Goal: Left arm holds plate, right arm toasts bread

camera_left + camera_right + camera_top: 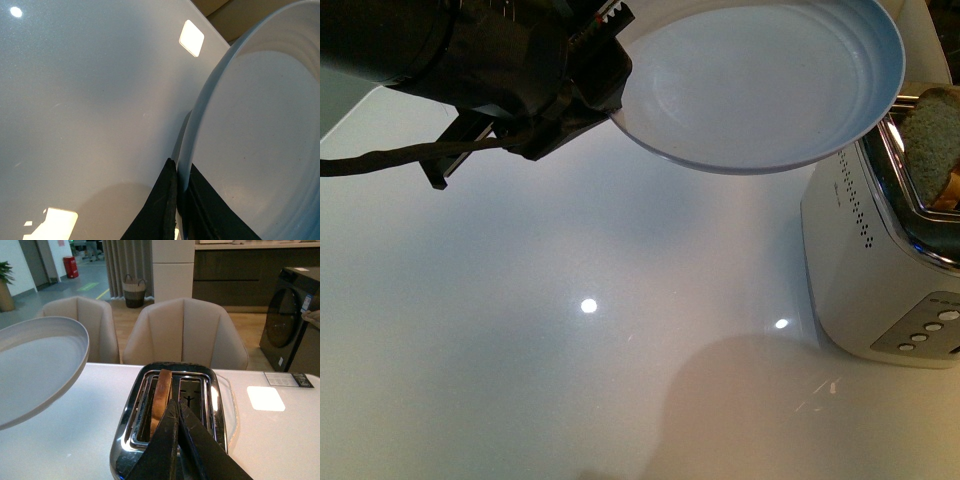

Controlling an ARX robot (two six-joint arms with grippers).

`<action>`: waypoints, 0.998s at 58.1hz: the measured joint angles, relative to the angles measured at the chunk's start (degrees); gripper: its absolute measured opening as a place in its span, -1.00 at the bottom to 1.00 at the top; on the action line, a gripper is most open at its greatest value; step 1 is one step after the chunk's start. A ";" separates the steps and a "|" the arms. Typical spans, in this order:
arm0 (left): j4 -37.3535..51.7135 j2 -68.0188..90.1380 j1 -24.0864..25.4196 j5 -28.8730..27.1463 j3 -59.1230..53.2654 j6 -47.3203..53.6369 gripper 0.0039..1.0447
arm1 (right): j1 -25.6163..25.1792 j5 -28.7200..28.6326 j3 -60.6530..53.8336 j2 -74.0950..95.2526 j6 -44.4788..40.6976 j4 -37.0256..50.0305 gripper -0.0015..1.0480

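Note:
My left gripper (605,70) is shut on the rim of the pale blue-grey plate (760,80) and holds it in the air, tilted, next to the toaster (880,270). In the left wrist view the black fingers (167,200) clamp the plate's rim (200,125). The bread (932,135) stands upright in one toaster slot, its top sticking out. In the right wrist view my right gripper (176,405) is shut and empty well above and short of the bread (161,395); the plate (35,365) hangs at the side.
The white glossy tabletop (570,330) spreads below. The toaster's second slot (192,400) is empty. Beige chairs (185,330) stand beyond the table's far edge. A white light reflection shows on the table beside the toaster.

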 joint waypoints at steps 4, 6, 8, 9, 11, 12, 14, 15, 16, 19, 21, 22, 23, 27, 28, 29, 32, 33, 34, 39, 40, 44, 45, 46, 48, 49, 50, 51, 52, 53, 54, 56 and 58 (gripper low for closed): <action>0.00 0.00 0.00 0.00 0.00 0.00 -0.94 | 0.00 0.00 -0.02 -1.81 0.00 -1.64 -0.96; 0.00 0.00 0.00 0.00 0.00 0.00 -0.94 | 0.00 0.00 -0.02 -2.60 0.00 -2.40 -0.96; 0.00 0.00 0.00 0.00 0.00 0.00 -0.94 | 0.00 0.00 -0.02 -3.39 0.00 -3.17 -0.96; 0.00 0.00 0.00 0.00 0.00 0.00 -0.94 | 0.00 0.00 -0.02 -3.91 0.00 -3.69 -0.96; 0.00 0.00 0.00 0.00 0.00 0.00 -0.94 | 0.00 0.00 -0.02 -4.70 0.00 -4.44 -0.96; 0.00 0.00 0.00 0.00 0.00 0.00 -0.94 | 0.00 0.00 -0.02 -4.94 0.00 -4.70 -0.96; 0.00 0.00 0.00 0.00 0.00 0.00 -0.94 | 0.00 0.00 -0.02 -5.92 0.00 -5.64 -0.96; 0.00 0.00 0.00 0.00 0.00 0.00 -0.94 | 0.00 0.00 -0.02 -6.14 0.00 -5.86 -0.96; 0.00 0.00 0.00 0.00 0.00 0.00 -0.94 | 0.00 0.00 -0.02 -6.62 0.00 -6.32 -0.96; 0.00 0.00 0.00 0.00 0.00 0.00 -0.94 | 0.00 0.00 -0.02 -7.78 0.00 -7.43 -0.96; 0.00 0.00 0.00 0.00 0.00 0.00 -0.94 | 0.00 0.00 -0.02 -8.39 0.00 -8.04 -0.96; 0.00 0.00 0.00 0.00 0.00 0.00 -0.94 | 0.00 0.00 -0.02 -8.81 0.00 -8.46 -0.96; 0.00 0.00 0.00 0.00 0.00 0.00 -0.94 | 0.00 0.00 -0.02 -9.03 0.00 -8.70 -0.96; 0.00 0.00 0.00 0.00 0.00 0.00 -0.94 | 0.00 0.00 -0.02 -10.34 0.00 -10.03 -0.96; 0.00 0.00 0.00 0.00 0.00 0.00 -0.94 | 0.00 0.00 -0.02 -10.88 0.00 -10.60 -0.96; 0.00 0.00 0.00 0.00 0.00 0.00 -0.94 | 0.00 0.00 -0.02 -11.26 0.00 -10.95 -0.96; 0.00 0.00 0.00 0.00 0.00 0.00 -0.94 | 0.00 0.00 -0.02 -12.13 0.00 -11.78 -0.96; 0.00 0.00 0.00 0.00 0.00 0.00 -0.94 | 0.00 -0.02 -0.02 -12.31 0.00 -11.93 -0.96; 0.00 0.00 0.00 0.00 0.00 0.00 -0.94 | 0.00 0.00 -0.02 -12.61 0.00 -12.24 -0.96; 0.00 0.00 0.00 0.00 0.00 0.00 -0.94 | 0.00 0.00 -0.02 -13.68 0.00 -13.33 -0.96; 0.00 0.00 0.00 0.00 0.00 0.00 -0.94 | 0.00 0.00 -0.02 -13.94 0.00 -13.62 -0.96; 0.00 0.00 0.00 0.00 0.00 0.00 -0.94 | 0.00 0.00 -0.02 -14.78 0.00 -14.45 -0.96; 0.00 0.00 0.00 0.00 0.00 0.00 -0.94 | 0.00 0.00 -0.02 -15.04 0.00 -14.71 -0.96; 0.00 0.00 0.00 0.00 0.00 0.00 -0.94 | 0.00 0.00 -0.02 -15.26 0.00 -14.93 -0.96; 0.00 0.00 0.00 0.00 0.00 0.00 -0.94 | 0.00 0.00 -0.02 -15.61 0.00 -15.28 -0.96; 0.00 0.00 0.00 0.00 0.00 0.00 -0.94 | 0.00 -0.02 0.00 -15.96 0.00 -15.65 -0.96; 0.00 0.00 0.00 0.00 0.00 0.00 -0.94 | 0.02 0.02 0.00 -17.38 0.00 -17.35 -0.96; 0.00 0.00 0.00 0.02 0.00 0.00 -0.94 | 0.00 -0.04 0.00 -18.82 0.00 -19.69 -0.96; 0.00 0.00 0.00 0.00 0.00 0.00 -0.94 | 0.00 -0.20 0.00 -20.50 0.00 -21.99 -0.96; 0.00 0.00 0.00 0.04 0.00 0.00 -0.94 | 0.00 -0.02 0.00 -22.01 0.00 -23.67 -0.96; 0.00 0.00 0.02 0.00 0.00 0.00 -0.94 | 0.00 -0.07 0.00 -23.74 0.00 -24.74 -0.96; 0.00 0.00 0.02 -0.07 0.00 0.00 -0.94 | 0.00 -0.09 0.00 -25.05 -0.02 -25.09 -0.96; 0.00 0.00 0.00 -0.02 0.02 0.00 -0.94 | 0.00 -0.04 0.00 -25.18 0.00 -25.22 -0.96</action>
